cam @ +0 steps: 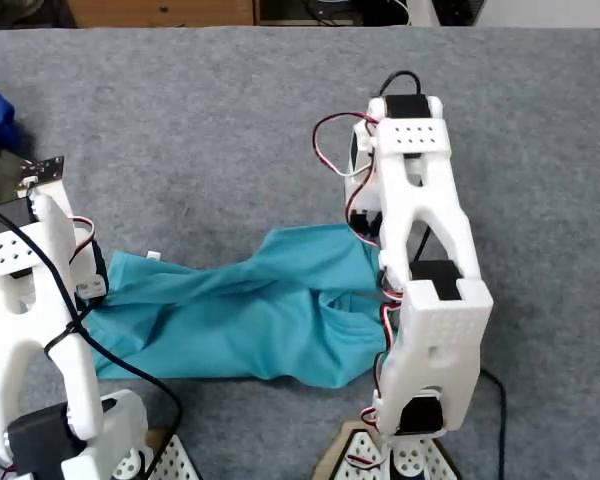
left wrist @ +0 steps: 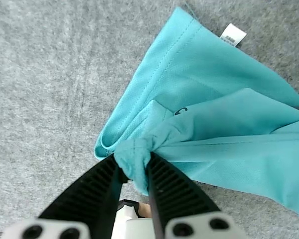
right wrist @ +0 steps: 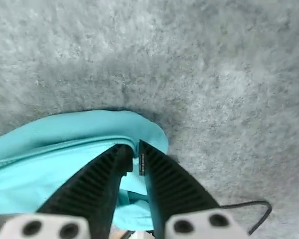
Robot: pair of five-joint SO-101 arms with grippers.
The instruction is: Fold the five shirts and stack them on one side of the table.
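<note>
The teal shirt (cam: 250,315) lies bunched up on the gray counter (cam: 180,120). Your left pincer (left wrist: 137,172) is squeezed tight on one end of it, and your right pincer (right wrist: 133,159) squeezes the other end.

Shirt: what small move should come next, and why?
Probably draw the grippers apart. The left gripper and right gripper each pinch an opposite end of the shirt, which lies bunched between them; tension should flatten it for folding.
</note>
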